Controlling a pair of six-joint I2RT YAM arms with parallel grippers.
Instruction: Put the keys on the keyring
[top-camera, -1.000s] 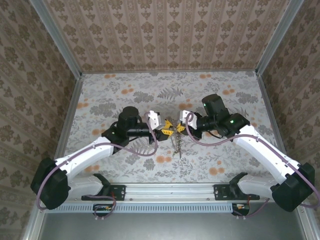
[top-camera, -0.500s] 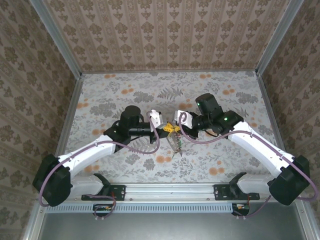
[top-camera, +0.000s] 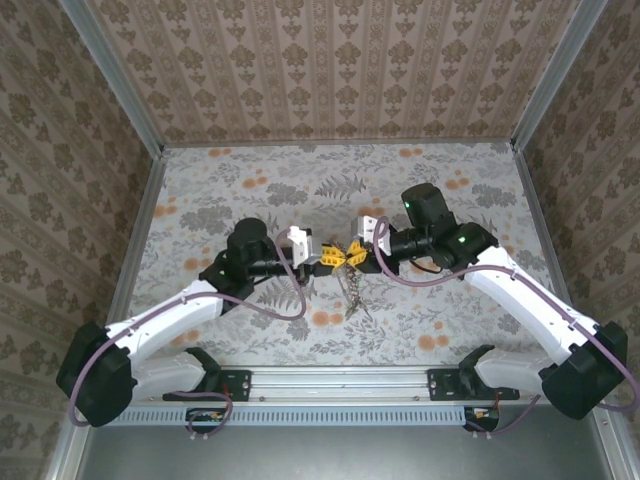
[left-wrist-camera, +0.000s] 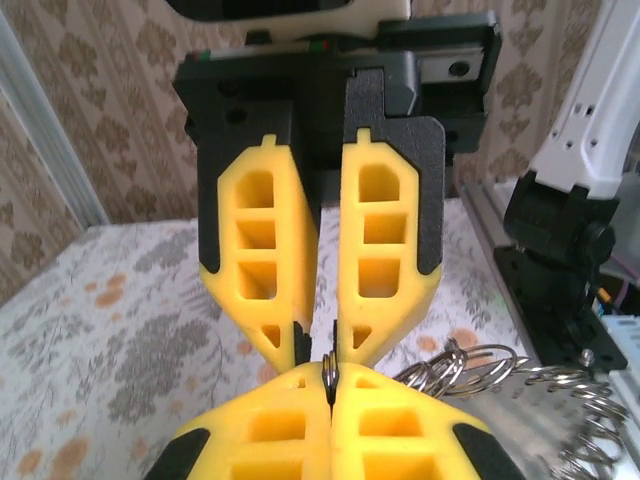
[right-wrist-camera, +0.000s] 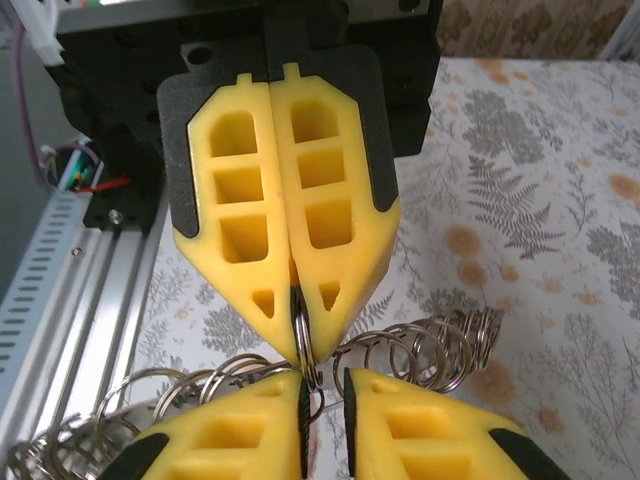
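The keyring (left-wrist-camera: 329, 367), a thin wire ring, is pinched edge-on between the closed fingertips of the left gripper (left-wrist-camera: 330, 385), above the middle of the table (top-camera: 230, 180). The right gripper (right-wrist-camera: 322, 388) is set tip to tip against it, its jaws parted by a narrow gap; the ring reaches into that gap, though contact cannot be told. A chain of linked metal rings (top-camera: 355, 290) is seen trailing down beneath both grippers

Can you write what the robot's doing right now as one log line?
left gripper: shut on metal ring | right gripper: jaws slightly apart, same ring between | ring chain: dangles from held ring
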